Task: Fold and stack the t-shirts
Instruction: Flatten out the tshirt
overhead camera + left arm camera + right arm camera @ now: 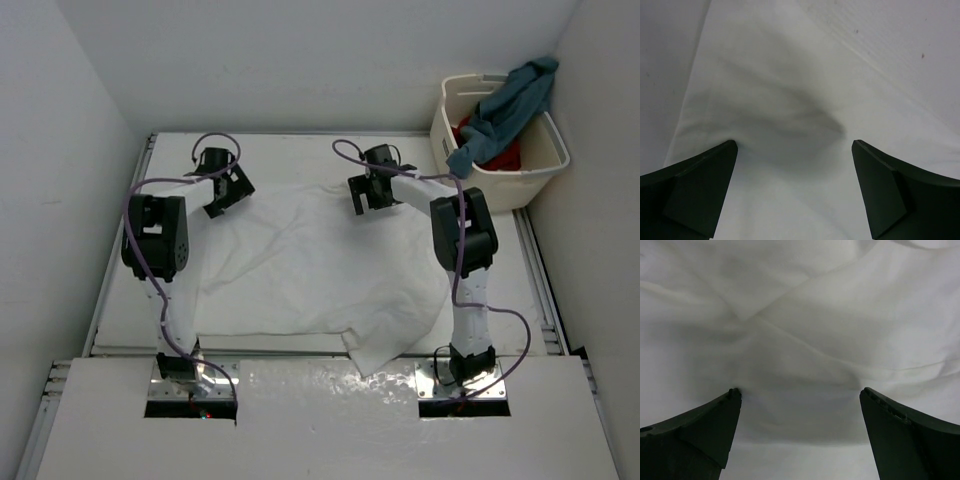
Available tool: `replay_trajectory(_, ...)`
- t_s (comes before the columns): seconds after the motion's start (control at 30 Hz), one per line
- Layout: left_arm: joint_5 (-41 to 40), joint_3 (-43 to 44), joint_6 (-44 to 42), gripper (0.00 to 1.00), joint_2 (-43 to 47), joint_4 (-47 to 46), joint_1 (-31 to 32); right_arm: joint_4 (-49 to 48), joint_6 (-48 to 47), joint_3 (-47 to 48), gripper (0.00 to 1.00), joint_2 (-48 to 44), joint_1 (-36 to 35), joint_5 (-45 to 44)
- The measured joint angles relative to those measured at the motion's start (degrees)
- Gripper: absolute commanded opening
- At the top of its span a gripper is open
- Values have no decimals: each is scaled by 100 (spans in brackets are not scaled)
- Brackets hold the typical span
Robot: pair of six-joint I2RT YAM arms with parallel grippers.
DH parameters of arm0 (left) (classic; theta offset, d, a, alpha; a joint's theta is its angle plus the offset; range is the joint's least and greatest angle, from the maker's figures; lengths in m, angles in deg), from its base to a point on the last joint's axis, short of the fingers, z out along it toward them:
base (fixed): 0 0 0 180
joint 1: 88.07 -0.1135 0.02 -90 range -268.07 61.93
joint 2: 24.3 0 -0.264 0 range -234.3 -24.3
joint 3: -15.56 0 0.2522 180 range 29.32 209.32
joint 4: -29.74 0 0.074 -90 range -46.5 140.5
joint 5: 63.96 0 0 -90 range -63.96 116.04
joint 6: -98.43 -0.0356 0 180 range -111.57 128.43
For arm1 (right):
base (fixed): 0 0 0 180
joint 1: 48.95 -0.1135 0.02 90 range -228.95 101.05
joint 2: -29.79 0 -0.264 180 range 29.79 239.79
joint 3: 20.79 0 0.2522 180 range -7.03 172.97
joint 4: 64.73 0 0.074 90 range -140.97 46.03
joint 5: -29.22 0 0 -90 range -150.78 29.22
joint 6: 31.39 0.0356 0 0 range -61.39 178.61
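White t-shirt [320, 265] lay spread but unfolded on the surface [290, 150], left gripper [225, 190] and right gripper [370, 195] poised at its far edge, jaws apart on both; blue-grey t-shirt [510, 105] draped over, and red t-shirt [503, 157] inside, the basket [548, 165], nothing folded or stacked.

White walls [300, 60] — pale table [300, 150]

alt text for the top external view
A white t-shirt lies spread and wrinkled across the table, with the left gripper and right gripper both open near its far edge. At the far right, a cream laundry basket holds a red shirt and a blue-grey shirt draped over its rim.
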Motion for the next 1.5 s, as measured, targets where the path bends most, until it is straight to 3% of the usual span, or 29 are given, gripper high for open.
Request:
replay_trajectory(0.17,-26,691,-146,100,-485,76,-103,232,168,962,99,616,28,-35)
replay_trajectory(0.47,13,3115,-358,100,-2002,466,-208,592,319,3407,99,2118,264,289)
replay_trajectory(0.73,514,4682,-363,100,-2879,763,-479,138,177,4457,99,2815,511,623)
replay_trajectory(0.9,870,4905,-448,100,-2918,940,-542,52,-262,4389,99,2739,678,1108)
replay_trajectory(1.03,894,4876,-599,100,-2581,1182,-546,431,-627,3764,99,1932,662,1344)
replay_trajectory(1.17,579,3912,-697,100,-1095,1340,-546,691,-1012,2636,99,350,411,1239)
replay_trajectory(1.37,-227,1121,-188,100,2142,1191,-546,404,-1244,-201,99,-2697,-437,557)
replay_trajectory(1.5,-590,-728,404,100,3501,1377,-560,514,-1394,-2142,99,-3901,-1375,15)
